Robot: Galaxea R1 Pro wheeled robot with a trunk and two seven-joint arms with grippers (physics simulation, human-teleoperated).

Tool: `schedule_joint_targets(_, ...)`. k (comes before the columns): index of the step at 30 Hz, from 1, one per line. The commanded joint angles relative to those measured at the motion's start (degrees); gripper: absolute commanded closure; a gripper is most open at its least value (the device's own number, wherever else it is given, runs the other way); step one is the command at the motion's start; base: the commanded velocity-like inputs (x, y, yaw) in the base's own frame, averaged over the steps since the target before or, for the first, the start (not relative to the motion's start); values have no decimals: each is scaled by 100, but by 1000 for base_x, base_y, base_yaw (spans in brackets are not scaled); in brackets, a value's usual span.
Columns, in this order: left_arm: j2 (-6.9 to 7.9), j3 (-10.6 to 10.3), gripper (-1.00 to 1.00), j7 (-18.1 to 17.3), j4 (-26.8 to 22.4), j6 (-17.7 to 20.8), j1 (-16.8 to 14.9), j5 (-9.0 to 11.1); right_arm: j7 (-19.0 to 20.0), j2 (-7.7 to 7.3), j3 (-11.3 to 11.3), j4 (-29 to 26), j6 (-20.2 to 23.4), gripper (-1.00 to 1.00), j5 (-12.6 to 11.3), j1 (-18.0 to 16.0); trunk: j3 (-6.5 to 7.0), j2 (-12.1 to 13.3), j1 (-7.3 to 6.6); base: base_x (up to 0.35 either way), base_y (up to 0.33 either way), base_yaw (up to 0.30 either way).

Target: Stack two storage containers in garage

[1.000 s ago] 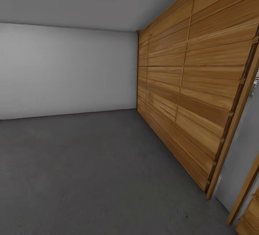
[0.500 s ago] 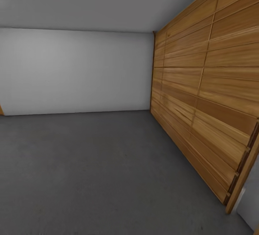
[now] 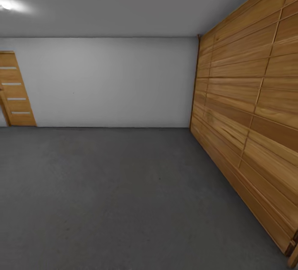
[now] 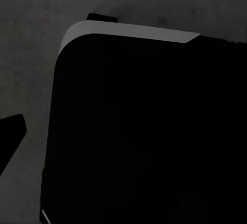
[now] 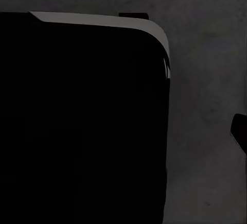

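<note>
I face the garage floor [image 3: 124, 195], slat door [image 3: 248, 108] at three o'clock; my fingers' state I cannot tell

Bare room: white wall, slat door, small door, ceiling light.
A white wall [image 3: 111, 82] spans the far side at 12 o'clock. A slat door [image 3: 252, 113] runs along 3 o'clock, meeting the wall at the corner. A small wood door [image 3: 14, 90] stands at 9 o'clock, a ceiling light [image 3: 6, 5] glowing at 10 o'clock.
</note>
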Motion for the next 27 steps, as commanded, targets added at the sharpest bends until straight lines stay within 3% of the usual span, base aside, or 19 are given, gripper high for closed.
schedule_joint_targets(1,-2,36,-100,2,-2,-10,-1,34,-3,-3,2,1,-17,-100,3,-1,-5,-2,0,0,0,291)
schedule_joint_targets(27,12,41,-100,0,-10,-19,-1,41,-8,-67,62,-8,-7,-100,59,-1,-5,-2,0,0,0,291)
